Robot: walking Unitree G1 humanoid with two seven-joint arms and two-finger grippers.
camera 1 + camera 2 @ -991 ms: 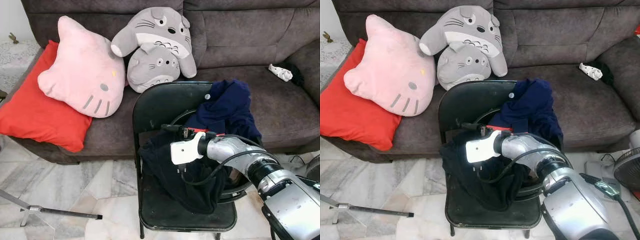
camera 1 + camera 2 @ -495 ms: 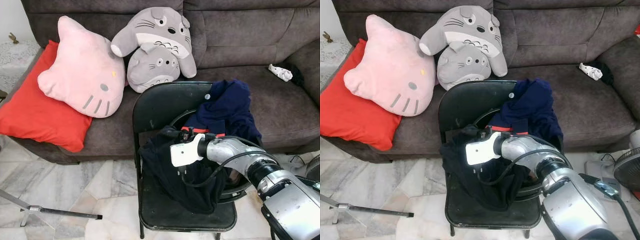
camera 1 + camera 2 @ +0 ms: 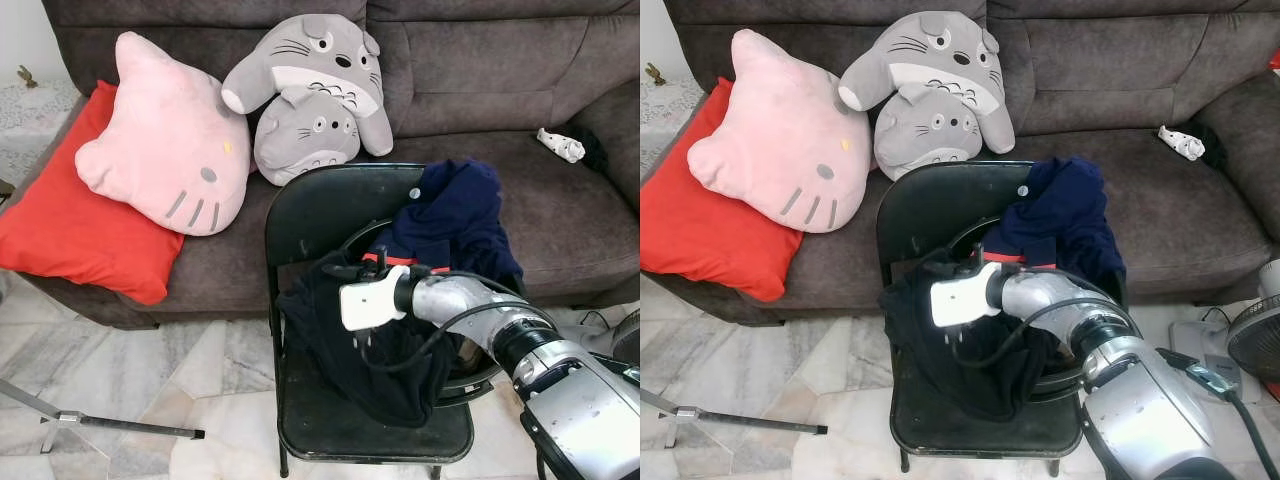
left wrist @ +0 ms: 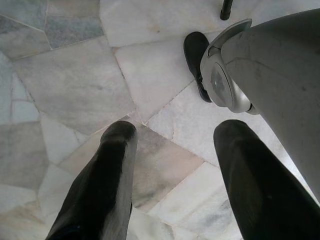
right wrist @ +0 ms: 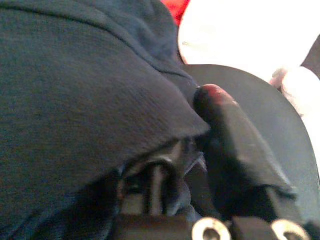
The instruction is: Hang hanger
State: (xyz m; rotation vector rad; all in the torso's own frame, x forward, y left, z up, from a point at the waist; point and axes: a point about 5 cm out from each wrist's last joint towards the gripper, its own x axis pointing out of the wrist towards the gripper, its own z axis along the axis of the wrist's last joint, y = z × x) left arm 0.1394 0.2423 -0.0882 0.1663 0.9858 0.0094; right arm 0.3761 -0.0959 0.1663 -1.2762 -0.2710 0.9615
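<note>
A black folding chair [image 3: 320, 205] stands in front of the sofa. A black garment [image 3: 340, 340] lies over its seat, and a navy garment [image 3: 455, 215] hangs over its backrest. A thin black arc [image 3: 362, 230], the rim of a round black tub, curves behind the clothes. My right gripper [image 3: 345, 268] reaches in from the right at the top edge of the black garment. In the right wrist view the cloth [image 5: 75, 90] covers one finger and presses against the other finger [image 5: 225, 130], but the gripper is still open. My left gripper [image 4: 172, 132] hangs open above the floor beside my leg [image 4: 280, 75].
On the dark sofa [image 3: 500, 70] lie a pink cat cushion [image 3: 165, 150], a red cushion [image 3: 70, 220], grey plush toys [image 3: 310, 90] and a small white item [image 3: 560, 145]. A metal stand leg [image 3: 100, 425] lies on the marble floor at left. A fan [image 3: 1255, 340] stands at right.
The right gripper has pushed slightly further into the black garment. The cloth now bunches up over the fingers, which showed bare a second ago. The camera has not moved.
</note>
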